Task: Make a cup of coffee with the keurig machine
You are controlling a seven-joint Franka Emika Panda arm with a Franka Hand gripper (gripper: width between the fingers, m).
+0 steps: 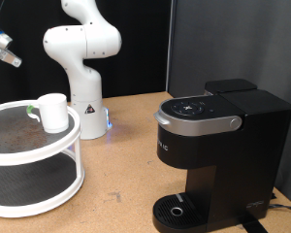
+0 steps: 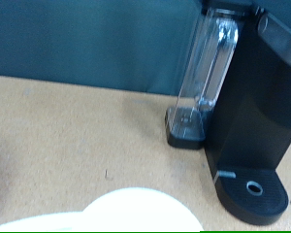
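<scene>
**Q:** Fingers, where are they and what state?

**A:** Barely in frame. Gripper (image 1: 0, 47) sits at the exterior view's top-left edge, up in the air; only a blue-and-grey bit of it shows. Can't tell if the fingers are apart or together. Nothing visible between them. Wrist view shows no fingers at all.

**Q:** Cup?

**A:** cup (image 1: 53, 112): small, plain white, glossy cylinder. Stands upright on the top tier of a round two-tier rack (image 1: 39, 160), at the exterior view's left. Rack has white rims and dark mesh-looking shelves. Cup is below and to the right of the gripper, apart from it, no contact. Some small greenish thing beside the cup, too small to identify.

**Q:** Machine?

**A:** keurig machine (image 1: 218, 155): boxy, matte black, silver-grey band around a rounded lid with buttons on top. Lid looks down. Round drip tray (image 1: 177, 208) at its base, bare. Stands on the counter (image 1: 126, 165), a tan wood-grain surface, at the exterior view's right, well apart from rack and gripper.

**Q:** Wrist cam adds anything?

**A:** Machine from the side: clear plastic water tank (image 2: 206, 73) on a black base, drip tray ring at the front. A curved white edge (image 2: 136, 216) fills the near frame; can't tell what it is. White rounded arm base (image 1: 82, 58) is behind the rack.
</scene>
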